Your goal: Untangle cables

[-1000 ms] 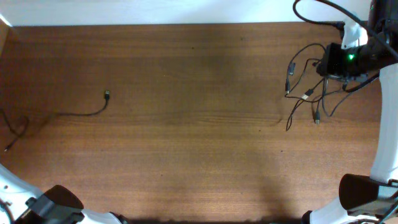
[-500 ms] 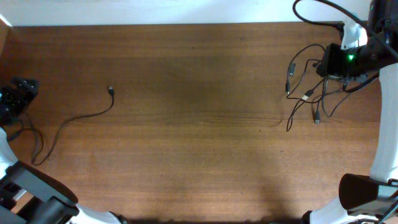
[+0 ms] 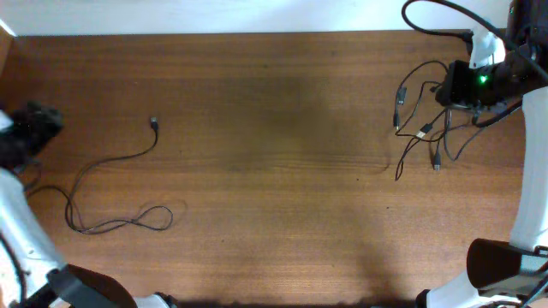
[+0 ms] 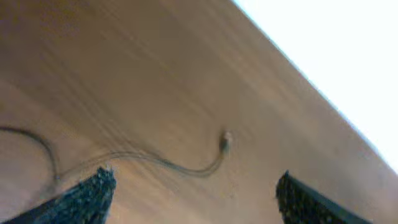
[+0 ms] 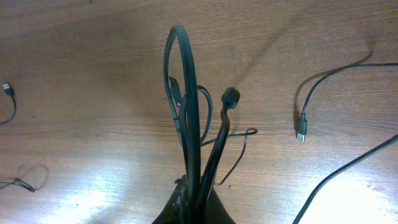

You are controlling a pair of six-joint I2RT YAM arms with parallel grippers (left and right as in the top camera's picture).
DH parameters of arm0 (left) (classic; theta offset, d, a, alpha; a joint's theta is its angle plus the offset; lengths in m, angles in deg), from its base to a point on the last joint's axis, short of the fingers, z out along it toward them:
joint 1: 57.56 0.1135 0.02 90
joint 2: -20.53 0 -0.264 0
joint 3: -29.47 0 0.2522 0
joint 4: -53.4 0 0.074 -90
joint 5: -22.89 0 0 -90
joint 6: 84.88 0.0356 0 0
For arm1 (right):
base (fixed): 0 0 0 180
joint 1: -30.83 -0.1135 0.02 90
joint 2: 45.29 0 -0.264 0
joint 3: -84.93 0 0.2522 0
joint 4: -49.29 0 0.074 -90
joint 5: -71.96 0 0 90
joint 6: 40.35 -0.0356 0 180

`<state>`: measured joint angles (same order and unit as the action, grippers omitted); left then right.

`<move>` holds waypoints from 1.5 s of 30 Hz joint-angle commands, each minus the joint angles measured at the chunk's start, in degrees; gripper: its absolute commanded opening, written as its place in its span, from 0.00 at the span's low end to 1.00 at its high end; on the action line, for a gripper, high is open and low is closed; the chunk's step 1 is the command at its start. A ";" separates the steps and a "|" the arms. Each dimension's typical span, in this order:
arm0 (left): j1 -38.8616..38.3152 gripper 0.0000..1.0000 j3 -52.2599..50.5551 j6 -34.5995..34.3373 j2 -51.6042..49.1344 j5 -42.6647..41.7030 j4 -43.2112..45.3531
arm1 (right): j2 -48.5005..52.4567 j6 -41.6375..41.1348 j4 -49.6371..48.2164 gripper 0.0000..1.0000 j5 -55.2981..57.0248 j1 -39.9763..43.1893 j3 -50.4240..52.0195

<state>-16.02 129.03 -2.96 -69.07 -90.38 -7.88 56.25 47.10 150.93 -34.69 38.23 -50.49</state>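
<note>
One thin black cable [image 3: 120, 162] lies loose on the left of the wooden table, its plug [image 3: 154, 123] at the far end and a loop near the front. It shows blurred in the left wrist view [image 4: 186, 167]. My left gripper [image 3: 30, 124] hangs open and empty at the table's left edge, above this cable [image 4: 193, 193]. My right gripper [image 3: 462, 85] at the far right is shut on a bunch of black cables [image 5: 193, 124]. Their loose ends and plugs [image 3: 424, 130] dangle to the table.
The table's back edge meets a white wall [image 3: 257, 15]. A loose cable end with a plug [image 5: 301, 130] lies right of the held bunch. The right arm's thick black cable [image 3: 437, 21] arcs at the back right.
My left arm has swung up to the table's left edge. The loose cable's near end has dropped free and now lies in a loop on the table. The right arm is still.
</note>
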 commanded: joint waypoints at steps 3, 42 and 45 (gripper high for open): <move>-16.06 0.31 -5.20 4.09 -3.80 3.87 -6.58 | 0.22 0.66 -0.07 0.04 -0.70 -0.31 -0.37; -18.86 0.50 -32.96 0.24 -9.57 33.97 39.56 | 0.22 0.63 -1.33 0.04 -0.70 -0.31 -0.37; -18.75 0.54 -32.96 7.50 -11.21 33.99 43.23 | 0.22 0.63 -1.29 0.04 -0.70 -0.31 -0.37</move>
<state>-34.99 95.98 -4.20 -78.51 -56.19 33.51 56.27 47.10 149.70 -34.66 38.23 -50.49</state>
